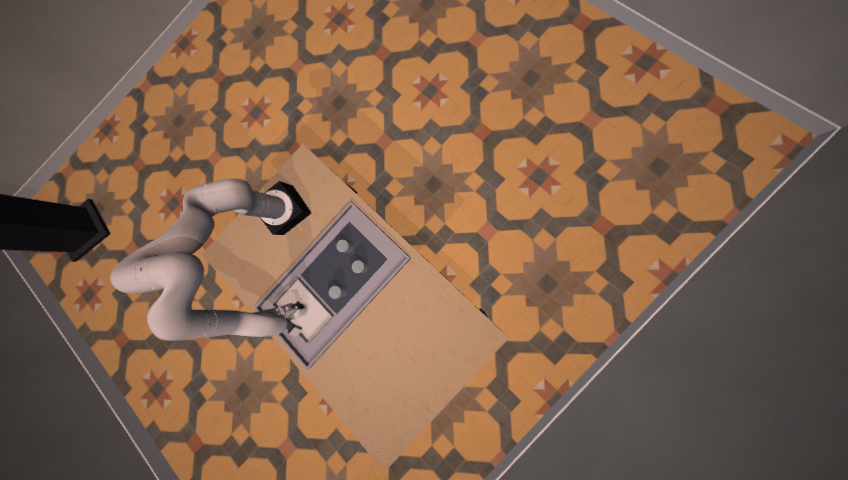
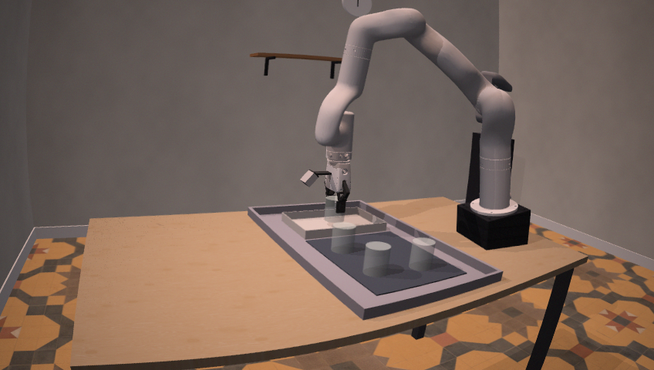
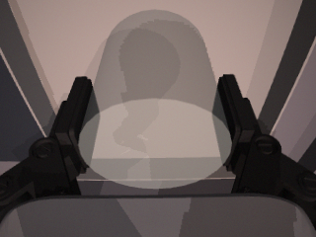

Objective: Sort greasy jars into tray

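My gripper [image 2: 337,201] is shut on a glass jar [image 2: 331,208] and holds it mouth down, low inside the pale tray [image 2: 331,223]. In the wrist view the jar [image 3: 157,132] sits between the two black fingers over the tray's pale floor. I cannot tell whether the jar touches the floor. Three other jars stand mouth down on the dark mat [image 2: 384,267]: one near the tray [image 2: 343,237], one in the middle [image 2: 376,257], one at the right [image 2: 422,252]. From above the gripper [image 1: 291,309] is over the tray [image 1: 309,311].
Tray and mat lie inside a grey rimmed steel top [image 2: 367,257] on a wooden table [image 2: 192,284]. The arm's black base [image 2: 493,224] stands at the table's right back corner. A wall shelf [image 2: 295,58] hangs behind.
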`<control>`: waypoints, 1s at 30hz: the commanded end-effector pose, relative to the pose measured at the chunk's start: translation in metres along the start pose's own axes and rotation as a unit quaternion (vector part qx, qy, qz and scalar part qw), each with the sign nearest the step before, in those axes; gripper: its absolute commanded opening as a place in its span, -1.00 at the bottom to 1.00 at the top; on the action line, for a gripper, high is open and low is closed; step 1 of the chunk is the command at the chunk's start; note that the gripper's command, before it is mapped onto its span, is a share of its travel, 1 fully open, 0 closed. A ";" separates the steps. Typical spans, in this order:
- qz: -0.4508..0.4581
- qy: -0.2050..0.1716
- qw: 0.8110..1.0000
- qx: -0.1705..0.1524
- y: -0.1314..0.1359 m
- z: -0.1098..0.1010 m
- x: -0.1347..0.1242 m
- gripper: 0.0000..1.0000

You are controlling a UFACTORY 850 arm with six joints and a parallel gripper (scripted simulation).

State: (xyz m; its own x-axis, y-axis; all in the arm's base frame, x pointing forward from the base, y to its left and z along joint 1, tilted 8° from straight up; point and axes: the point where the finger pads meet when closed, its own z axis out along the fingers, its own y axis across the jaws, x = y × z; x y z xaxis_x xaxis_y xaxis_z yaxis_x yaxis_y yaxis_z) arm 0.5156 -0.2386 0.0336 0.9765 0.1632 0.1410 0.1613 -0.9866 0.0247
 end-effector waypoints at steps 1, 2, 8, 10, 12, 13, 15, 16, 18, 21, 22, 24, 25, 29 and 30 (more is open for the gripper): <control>0.000 0.001 1.000 0.000 0.001 0.001 0.001 -1.00; 0.000 0.001 1.000 0.000 0.001 0.002 0.001 -1.00; 0.000 0.001 1.000 0.000 0.001 0.010 0.001 -1.00; 0.000 0.001 1.000 0.000 0.001 0.012 0.001 -1.00; 0.000 0.001 1.000 0.000 0.001 0.015 0.001 -1.00; 0.000 0.001 1.000 0.000 0.001 0.015 0.001 -1.00; 0.000 0.001 1.000 0.000 0.001 0.015 0.001 -1.00; 0.000 0.001 1.000 0.000 0.001 0.015 0.001 -1.00; 0.000 0.001 1.000 0.000 0.001 0.015 0.001 -1.00; 0.000 0.001 1.000 0.000 0.001 0.015 0.001 1.00; 0.000 0.001 1.000 0.000 0.001 0.015 0.001 1.00; 0.000 0.001 1.000 0.000 0.001 0.015 0.001 1.00; 0.000 0.001 1.000 0.000 0.001 0.015 0.001 1.00; 0.000 0.001 1.000 0.000 0.001 0.015 0.001 1.00; 0.000 0.001 1.000 0.000 0.001 0.015 0.001 1.00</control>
State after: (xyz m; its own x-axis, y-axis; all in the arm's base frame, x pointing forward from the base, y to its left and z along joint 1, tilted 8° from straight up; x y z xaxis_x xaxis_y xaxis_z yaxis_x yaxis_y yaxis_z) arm 0.5180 -0.2387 0.0182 0.9764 0.1633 0.1416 0.1614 -0.9866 0.0246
